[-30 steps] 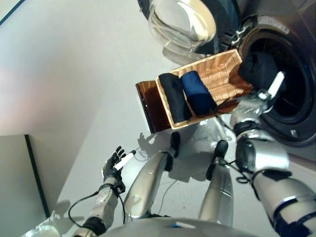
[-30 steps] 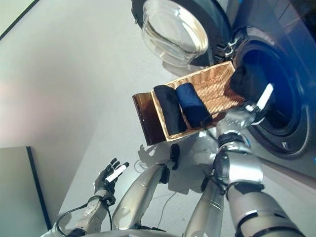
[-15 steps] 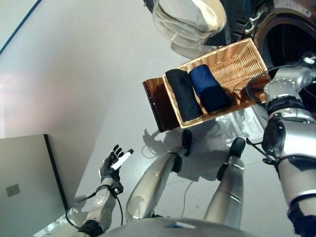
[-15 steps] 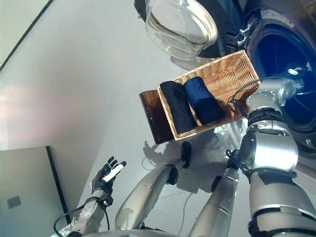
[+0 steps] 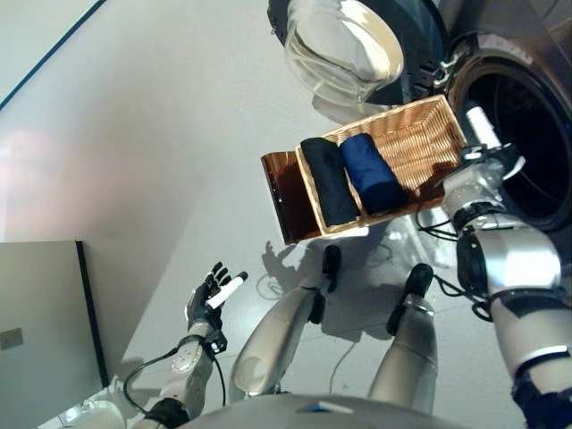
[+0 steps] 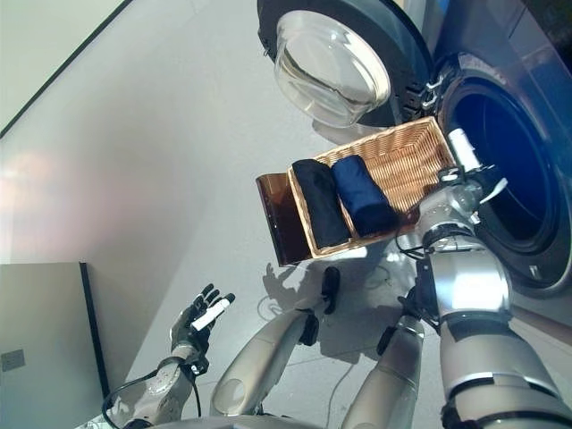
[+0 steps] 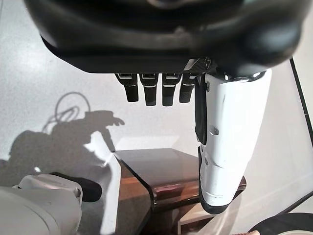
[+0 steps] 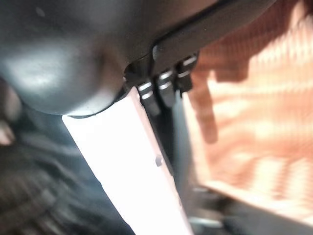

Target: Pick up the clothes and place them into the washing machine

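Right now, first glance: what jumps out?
The wicker basket on a brown stand in the middle, holding a rolled black garment beside a rolled blue garment. Just beyond it the washing machine gapes, its glass door swung wide. The right hand sits at the basket's drum-side end with fingers straight and empty, while the left hand hangs open, low over the floor.

Bright light casts hard shadows on the floor [image 5: 134, 161]; right wrist view is blurred.
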Motion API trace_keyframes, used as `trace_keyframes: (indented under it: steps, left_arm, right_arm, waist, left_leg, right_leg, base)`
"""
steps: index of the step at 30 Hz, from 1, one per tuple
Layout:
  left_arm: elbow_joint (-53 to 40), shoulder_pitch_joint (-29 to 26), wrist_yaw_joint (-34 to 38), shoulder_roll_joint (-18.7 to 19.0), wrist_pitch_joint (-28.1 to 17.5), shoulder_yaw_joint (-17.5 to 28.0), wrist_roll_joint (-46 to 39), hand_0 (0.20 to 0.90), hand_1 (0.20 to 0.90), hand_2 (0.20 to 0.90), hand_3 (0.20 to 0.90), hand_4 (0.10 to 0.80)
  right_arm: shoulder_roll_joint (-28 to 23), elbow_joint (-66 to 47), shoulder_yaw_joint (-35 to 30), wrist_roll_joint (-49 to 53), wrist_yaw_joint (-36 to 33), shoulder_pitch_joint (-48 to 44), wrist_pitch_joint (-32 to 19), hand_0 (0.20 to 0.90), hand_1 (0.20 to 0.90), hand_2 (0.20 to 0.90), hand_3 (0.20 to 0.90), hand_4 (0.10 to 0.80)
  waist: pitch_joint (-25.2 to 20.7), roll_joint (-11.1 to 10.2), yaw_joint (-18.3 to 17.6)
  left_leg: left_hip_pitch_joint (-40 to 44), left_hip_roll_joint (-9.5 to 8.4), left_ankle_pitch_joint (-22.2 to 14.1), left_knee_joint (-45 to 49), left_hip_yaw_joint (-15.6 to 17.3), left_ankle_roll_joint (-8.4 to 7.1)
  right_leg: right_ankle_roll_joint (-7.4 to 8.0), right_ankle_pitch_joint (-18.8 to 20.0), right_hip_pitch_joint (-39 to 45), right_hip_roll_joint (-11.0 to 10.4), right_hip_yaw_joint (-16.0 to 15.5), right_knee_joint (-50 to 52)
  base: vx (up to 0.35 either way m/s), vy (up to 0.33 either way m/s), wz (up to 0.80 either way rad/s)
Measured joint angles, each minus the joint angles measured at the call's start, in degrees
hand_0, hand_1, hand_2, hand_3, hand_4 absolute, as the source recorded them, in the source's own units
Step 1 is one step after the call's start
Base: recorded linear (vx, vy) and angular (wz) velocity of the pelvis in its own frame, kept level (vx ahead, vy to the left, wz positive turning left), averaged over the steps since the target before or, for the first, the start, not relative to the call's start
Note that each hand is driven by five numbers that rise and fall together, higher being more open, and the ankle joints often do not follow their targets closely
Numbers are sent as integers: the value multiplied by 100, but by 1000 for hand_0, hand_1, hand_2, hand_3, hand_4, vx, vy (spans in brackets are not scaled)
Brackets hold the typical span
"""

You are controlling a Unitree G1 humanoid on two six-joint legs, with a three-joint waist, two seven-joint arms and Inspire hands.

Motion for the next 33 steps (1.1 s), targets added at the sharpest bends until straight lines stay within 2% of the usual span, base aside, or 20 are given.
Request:
trace_keyframes:
  steps: [1, 3, 7, 10, 12, 16, 21, 28, 33]
  left_arm:
    - [0, 23, 13, -3, 5, 131, 47, 900, 900, 900, 900, 800]
    - [53, 41, 11, 36, 7, 233, 131, 900, 900, 900, 900, 800]
    - [46, 15, 35, 38, 32, 412, 231, 900, 900, 900, 900, 800]
    - [33, 5, 86, 38, 34, 430, 243, 900, 900, 900, 900, 800]
    - [-21, -5, 124, 38, 31, 587, 244, 900, 900, 900, 900, 800]
    - [-76, -74, 185, 62, 35, 696, 245, 900, 900, 900, 900, 800]
    - [-526, -109, 299, 146, 24, 855, 244, 900, 900, 900, 900, 800]
    - [-913, -417, 513, 143, -19, 933, 246, 900, 900, 900, 900, 800]
    - [-900, -501, 647, 145, -28, 971, 269, 900, 900, 900, 900, 800]
  right_arm:
    - [135, 35, 337, -391, 27, 145, 148, 900, 900, 900, 900, 800]
    - [392, 87, 489, -973, 86, 318, 350, 900, 900, 900, 900, 800]
    - [730, 205, 976, -2127, 73, 433, 645, 900, 900, 900, 900, 800]
    - [851, 192, 1115, -2716, 75, 483, 701, 900, 900, 900, 900, 800]
    - [1035, 188, 1114, -2845, 80, 488, 704, 900, 900, 900, 900, 800]
    - [1191, 203, 1117, -2968, 62, 558, 771, 900, 900, 900, 900, 800]
    - [1106, 205, 1116, -3062, -83, 539, 821, 900, 900, 900, 900, 800]
    - [854, 244, 1093, -3065, -419, 305, 830, 900, 900, 900, 900, 800]
    - [800, 252, 1047, -3066, -437, 285, 835, 900, 900, 900, 900, 800]
  waist:
    - [0, -104, -15]
    - [-92, -343, 47]
    - [-98, -542, 116]
    - [-86, -588, 188]
    - [-19, -696, 224]
    - [97, -872, 345]
    - [217, -1047, 471]
    - [576, -1006, 552]
    - [594, -981, 628]
  left_leg:
    - [82, 11, 49, -84, -88, -64]
    - [94, 75, 101, -171, -177, -132]
    - [103, 116, 158, -185, -464, -186]
    - [109, 117, 177, -197, -620, -218]
    - [97, 117, 232, -272, -719, -296]
    - [45, 119, 270, -278, -808, -347]
    - [-272, 101, 282, -147, -835, -363]
    - [-540, 59, 293, -42, -937, -365]
    - [-536, 96, 305, -78, -920, -347]
  right_leg:
    - [-31, -27, 92, 21, -45, -25]
    - [-70, -46, 144, 94, -165, -85]
    - [-166, -88, 310, 139, -470, -76]
    - [-189, -144, 390, 134, -634, -67]
    - [-251, -197, 394, 131, -732, -41]
    - [-266, -333, 384, 86, -881, 103]
    - [-274, -512, 168, 14, -1007, 342]
    - [-281, -774, -62, -66, -1021, 689]
    - [-306, -810, -97, -41, -1012, 686]
  base:
    - [22, -88, 24]
    - [21, -83, 23]
    - [13, -73, 33]
    - [14, -40, 21]
    - [6, -40, 22]
    - [-1, -16, 26]
    - [-5, 0, 28]
    - [2, 21, 21]
    - [28, 59, -3]
